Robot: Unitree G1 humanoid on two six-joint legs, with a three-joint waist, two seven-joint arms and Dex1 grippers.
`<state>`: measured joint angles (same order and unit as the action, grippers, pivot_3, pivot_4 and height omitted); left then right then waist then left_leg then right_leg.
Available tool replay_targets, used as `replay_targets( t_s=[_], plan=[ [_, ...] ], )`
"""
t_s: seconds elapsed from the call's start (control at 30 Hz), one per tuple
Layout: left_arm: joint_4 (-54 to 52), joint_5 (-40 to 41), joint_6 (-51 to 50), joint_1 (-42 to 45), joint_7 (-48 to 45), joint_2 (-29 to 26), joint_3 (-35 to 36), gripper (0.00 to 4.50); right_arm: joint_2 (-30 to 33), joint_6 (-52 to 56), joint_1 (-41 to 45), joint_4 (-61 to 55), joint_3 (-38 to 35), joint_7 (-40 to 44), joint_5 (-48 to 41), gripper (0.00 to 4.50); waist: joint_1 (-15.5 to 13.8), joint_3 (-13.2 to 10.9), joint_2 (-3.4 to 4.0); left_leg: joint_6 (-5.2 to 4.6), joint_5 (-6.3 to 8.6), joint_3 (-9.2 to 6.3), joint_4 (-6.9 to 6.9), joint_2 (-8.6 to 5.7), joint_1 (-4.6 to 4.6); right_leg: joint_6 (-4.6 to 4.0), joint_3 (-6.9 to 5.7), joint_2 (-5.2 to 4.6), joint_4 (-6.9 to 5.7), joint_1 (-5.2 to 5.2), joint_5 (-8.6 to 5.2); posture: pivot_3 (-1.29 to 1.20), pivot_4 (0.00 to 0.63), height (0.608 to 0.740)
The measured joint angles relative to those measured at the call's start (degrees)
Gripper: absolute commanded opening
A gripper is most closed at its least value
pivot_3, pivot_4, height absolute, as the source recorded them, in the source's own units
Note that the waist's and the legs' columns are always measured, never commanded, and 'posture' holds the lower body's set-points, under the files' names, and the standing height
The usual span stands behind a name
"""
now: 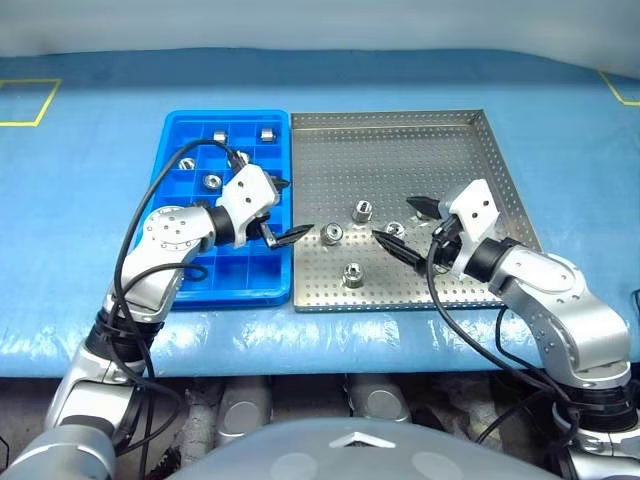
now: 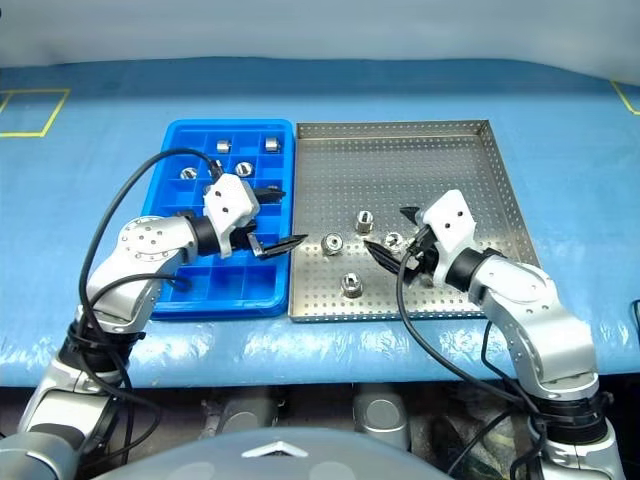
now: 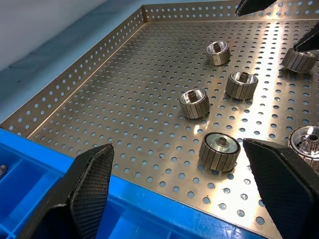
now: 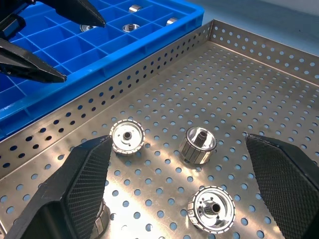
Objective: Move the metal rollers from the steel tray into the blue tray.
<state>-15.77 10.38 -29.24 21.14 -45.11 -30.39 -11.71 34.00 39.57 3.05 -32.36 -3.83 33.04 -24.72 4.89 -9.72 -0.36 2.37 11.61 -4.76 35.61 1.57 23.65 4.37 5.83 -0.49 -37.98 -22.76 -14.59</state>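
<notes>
We see bright, even light from overhead. Glare runs in pale streaks along the blue bench front edge, and warm reflections pool on the steel tray floor. Shadows stay short and soft. Close up, the black fingers look slightly soft.

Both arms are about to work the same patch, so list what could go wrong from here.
1. The left gripper and right gripper, both open, face each other over the steel tray; reaching for the same metal rollers they could collide.
2. The rollers lie close together, so a finger closing on one may knock its neighbour away.
3. The left arm's black cable loops over the blue tray and might snag its rim or disturb rollers already placed.
</notes>
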Motion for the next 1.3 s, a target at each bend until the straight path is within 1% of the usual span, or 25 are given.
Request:
replay_targets(
  t_s=[0.37,0.5,0.67,0.97,1.17,1.3],
  plan=[
    [0.8,-0.3,0.3,2.1,-1.1,1.1,-1.1,4.50,0.0,-0.2,-3.5,-2.0,-0.9,-1.7,-0.3,4.49,0.9,0.0,0.00,0.00,0.00,0.03,0.02,0.01,-0.02,0.01,0.04,0.01,-0.04,0.00,0.00,-0.12,0.150,0.740],
    [0.8,-0.2,0.8,1.7,-1.1,1.3,-1.2,4.50,1.2,-0.1,-3.4,-1.8,-1.3,-1.7,-0.3,4.49,0.9,0.0,0.00,0.00,0.00,0.03,0.05,0.00,-0.03,0.01,0.04,0.01,-0.06,0.01,0.00,-0.12,0.150,0.740],
    [0.8,-0.2,0.9,0.0,-1.1,1.3,-1.3,4.50,1.3,0.0,-2.4,-1.0,-1.4,-1.7,-0.4,4.49,0.8,0.0,0.00,0.00,0.00,0.04,0.06,0.00,-0.03,0.01,0.05,0.01,-0.07,0.01,0.00,-0.11,0.150,0.740],
    [0.8,-0.2,1.0,-0.1,-1.0,2.2,-1.4,4.50,1.8,0.6,-1.1,0.4,-1.3,-1.7,-0.4,4.49,0.5,0.0,0.00,0.00,0.00,0.04,0.08,0.00,-0.03,0.01,0.05,0.01,-0.07,0.02,0.01,-0.11,0.150,0.740],
    [1.2,-0.5,1.0,0.2,-0.9,3.0,-2.7,4.50,1.8,0.6,-1.0,0.4,-1.2,-1.9,-0.2,4.49,0.5,0.0,0.00,0.00,0.00,0.05,0.11,-0.01,-0.03,0.02,0.06,0.01,-0.08,0.02,0.01,-0.11,0.150,0.740],
    [3.1,-2.5,0.5,2.0,-0.1,3.1,-4.4,4.50,1.7,0.6,-1.1,0.4,-1.2,-2.2,0.1,4.49,0.5,0.0,0.01,0.00,0.00,0.04,0.15,-0.01,-0.03,0.02,0.06,0.01,-0.13,0.02,0.01,-0.11,0.150,0.740]
  ],
)
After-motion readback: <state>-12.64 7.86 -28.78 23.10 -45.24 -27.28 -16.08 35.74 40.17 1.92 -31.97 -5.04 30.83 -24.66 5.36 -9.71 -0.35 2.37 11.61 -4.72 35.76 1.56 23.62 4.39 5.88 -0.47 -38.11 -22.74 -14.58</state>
